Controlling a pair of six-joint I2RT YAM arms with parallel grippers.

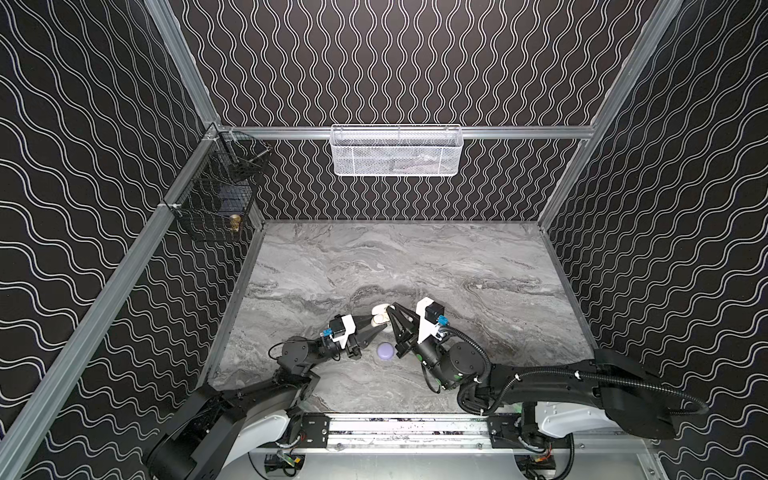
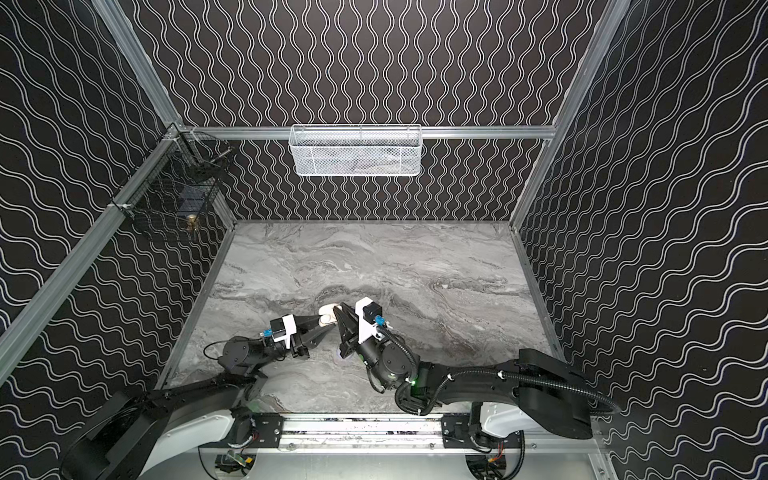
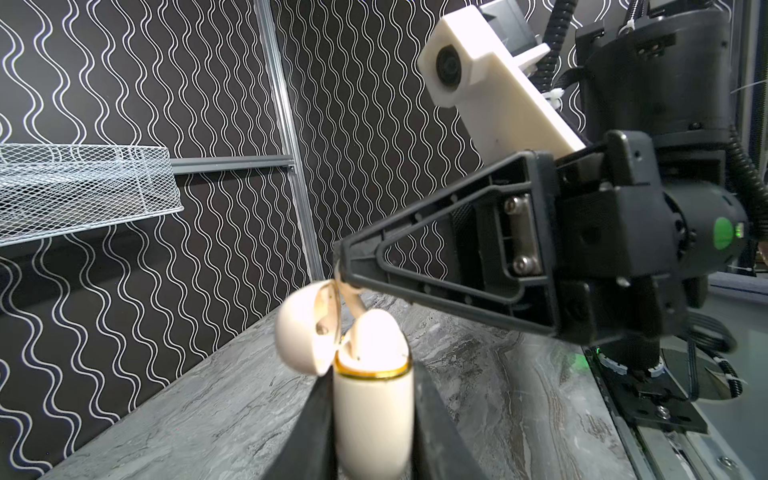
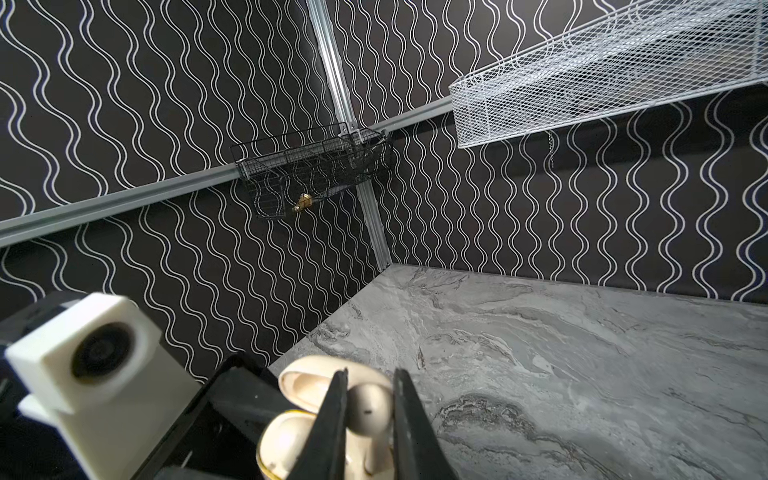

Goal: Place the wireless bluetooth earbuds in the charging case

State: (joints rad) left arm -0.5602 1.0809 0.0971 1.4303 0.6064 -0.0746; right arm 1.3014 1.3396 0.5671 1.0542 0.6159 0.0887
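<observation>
Cream earbud point(image 4: 368, 409) pinched by right tool point(image 4: 371, 376) angled down over open case point(image 3: 374, 415) clamped in left tool point(image 1: 379, 322).

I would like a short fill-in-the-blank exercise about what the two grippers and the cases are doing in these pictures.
1. The left gripper is shut on the cream charging case, whose lid stands ____.
2. The right gripper holds a cream ____ at the mouth of that case.
3. The lavender case lies on the ____, held by no gripper.
Missing words: open; earbud; table.
</observation>
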